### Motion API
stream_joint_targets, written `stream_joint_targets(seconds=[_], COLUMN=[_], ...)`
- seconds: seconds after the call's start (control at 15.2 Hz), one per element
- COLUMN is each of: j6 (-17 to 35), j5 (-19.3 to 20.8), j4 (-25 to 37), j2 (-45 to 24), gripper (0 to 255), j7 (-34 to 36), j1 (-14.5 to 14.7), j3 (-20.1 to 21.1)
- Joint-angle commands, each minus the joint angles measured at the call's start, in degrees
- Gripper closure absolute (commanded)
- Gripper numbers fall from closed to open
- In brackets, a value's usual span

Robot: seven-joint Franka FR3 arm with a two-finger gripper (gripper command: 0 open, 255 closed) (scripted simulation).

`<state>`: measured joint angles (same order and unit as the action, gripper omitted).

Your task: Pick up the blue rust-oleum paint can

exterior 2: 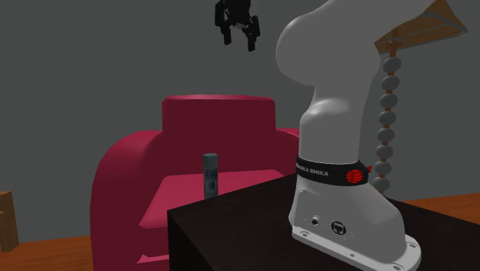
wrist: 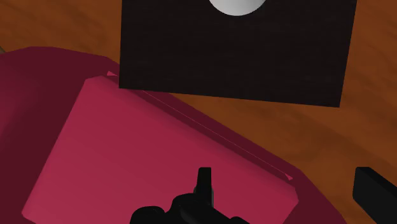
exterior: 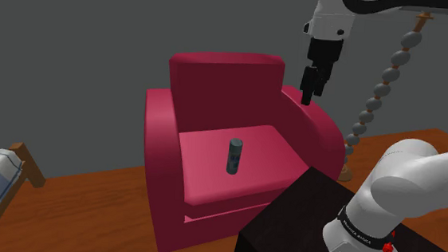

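**A:** Entry. The gripper (exterior: 310, 93) hangs high above the armchair (exterior: 225, 89), roughly over the armrest on the side nearer the stand (exterior: 288, 221). In the wrist view its two fingers (wrist: 203, 181) stand well apart with nothing between them, so the hand is spread and empty.

**B:** Target noted. The dark blue-grey can (exterior: 234, 155) stands upright near the middle of the armchair's seat cushion (exterior: 203, 172). It is well below the gripper, off to one side of it, and untouched.

**A:** Risks, as judged from here.
1. Offset. The hand sits over the armrest side, not over the can, so a straight drop would probably meet upholstery.
2. Tipping. The can is tall and narrow and rests on a cushion. A finger clipping its top or shoulder on the way down would likely knock it over. Once over, it could roll toward the armchair's backrest or off the seat's front edge.

**B:** Two more.
3. Squeeze-out. Closing off-centre on a round wall may push the can sideways out of the grip.
4. Clearance. The backrest and both armrests fence the seat on three sides, so a slanted approach could brush the armchair with the wrist.

**A:** Suggested mitigation: centre the hand over the can first, keep the fingers wide, descend vertically, then close well down the body.
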<state>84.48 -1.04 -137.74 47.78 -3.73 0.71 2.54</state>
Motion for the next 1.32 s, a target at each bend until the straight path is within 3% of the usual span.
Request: stream_joint_targets(seconds=[0.0, 0.66, 1.25], j6=[0.0, 22.2, 41.2], j5=[0.0, 0.9, 1.4], j4=[0.0, -7.7, -7.1], j2=[0.0, -12.9, -31.2], gripper=[0, 0, 0], j7=[0.0, -1.5, -2.7], j1=[0.0, -1.1, -1.9], j3=[0.0, -1.4, -2.5])
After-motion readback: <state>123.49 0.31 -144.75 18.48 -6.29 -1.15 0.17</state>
